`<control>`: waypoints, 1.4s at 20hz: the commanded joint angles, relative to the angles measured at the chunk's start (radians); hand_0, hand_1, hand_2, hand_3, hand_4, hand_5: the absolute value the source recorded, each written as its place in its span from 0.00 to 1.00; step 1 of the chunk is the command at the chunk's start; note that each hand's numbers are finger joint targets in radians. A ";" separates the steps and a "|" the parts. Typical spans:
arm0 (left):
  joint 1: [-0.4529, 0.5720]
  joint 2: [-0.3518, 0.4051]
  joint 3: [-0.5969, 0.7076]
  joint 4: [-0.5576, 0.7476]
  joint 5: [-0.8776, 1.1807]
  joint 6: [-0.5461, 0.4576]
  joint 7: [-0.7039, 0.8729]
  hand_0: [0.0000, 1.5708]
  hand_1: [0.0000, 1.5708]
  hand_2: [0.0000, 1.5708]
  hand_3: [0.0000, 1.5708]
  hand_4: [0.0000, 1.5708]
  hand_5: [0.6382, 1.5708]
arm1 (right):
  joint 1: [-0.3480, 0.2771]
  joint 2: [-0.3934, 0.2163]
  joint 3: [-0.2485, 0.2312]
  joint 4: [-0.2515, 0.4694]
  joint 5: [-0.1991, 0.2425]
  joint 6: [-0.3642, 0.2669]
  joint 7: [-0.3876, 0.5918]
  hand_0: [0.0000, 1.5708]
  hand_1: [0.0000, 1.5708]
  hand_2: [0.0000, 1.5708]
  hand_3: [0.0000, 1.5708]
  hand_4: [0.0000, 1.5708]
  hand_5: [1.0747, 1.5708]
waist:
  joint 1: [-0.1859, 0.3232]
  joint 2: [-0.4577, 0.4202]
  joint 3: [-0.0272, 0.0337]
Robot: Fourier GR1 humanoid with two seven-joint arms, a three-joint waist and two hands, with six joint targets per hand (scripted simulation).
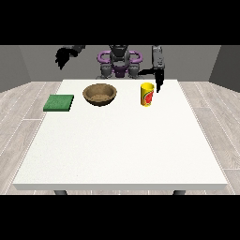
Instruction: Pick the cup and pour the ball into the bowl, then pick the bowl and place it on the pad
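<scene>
Cup [147, 94] stands upright on the white table [122, 150], toward the far edge and a little to the right of the middle; it is yellow, with a red and green mark on its side. The ball cannot be seen from this view, so I cannot tell whether it is inside the cup. The hand at the view's right [158, 79] hangs down just behind and beside the cup, at its upper right rim. Its dark fingers [158, 87] point downward and look rather straight, not curled round the cup; whether they touch the rim or stay just apart from it I cannot tell. The hand at the view's left [62, 57] is raised in the air, well apart from everything on the table, beyond the table's far left corner. It holds nothing, and its fingers hang down in a relaxed way, slightly bent. The brown bowl [100, 93] sits upright on the table to the left of the cup, near it but not touching. The green pad [59, 102] lies flat near the left edge of the table, to the left of the bowl and apart from it.
</scene>
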 commanded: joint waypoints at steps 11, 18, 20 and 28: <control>-0.162 -0.001 0.059 0.492 -0.027 0.006 -0.294 0.00 0.00 0.00 0.00 0.12 0.84 | -0.008 -0.045 -0.074 0.202 -0.025 0.102 -0.138 0.00 0.00 0.00 0.00 0.43 0.99 | -0.021 -0.003 0.0001; -0.168 0.006 0.074 0.646 -0.079 0.094 -0.423 0.59 0.59 0.84 0.88 0.79 0.97 | -0.056 -0.131 -0.139 0.156 -0.120 0.154 -0.045 0.00 0.00 0.00 0.00 0.42 1.00 | -0.073 0.022 -0.0004; -0.205 0.025 0.078 0.667 -0.119 0.185 -0.422 0.78 0.78 1.00 1.00 0.85 0.90 | -0.092 -0.154 -0.155 0.163 -0.157 0.178 -0.033 0.00 0.00 0.00 0.09 0.41 1.00 | -0.092 0.052 -0.0002; -0.271 0.016 0.047 0.728 -0.183 0.314 -0.363 0.82 0.82 1.00 1.00 0.90 0.83 | -0.071 -0.197 -0.190 0.200 -0.204 0.191 0.055 0.00 0.00 0.00 0.12 0.40 0.99 | -0.073 -0.068 0.0003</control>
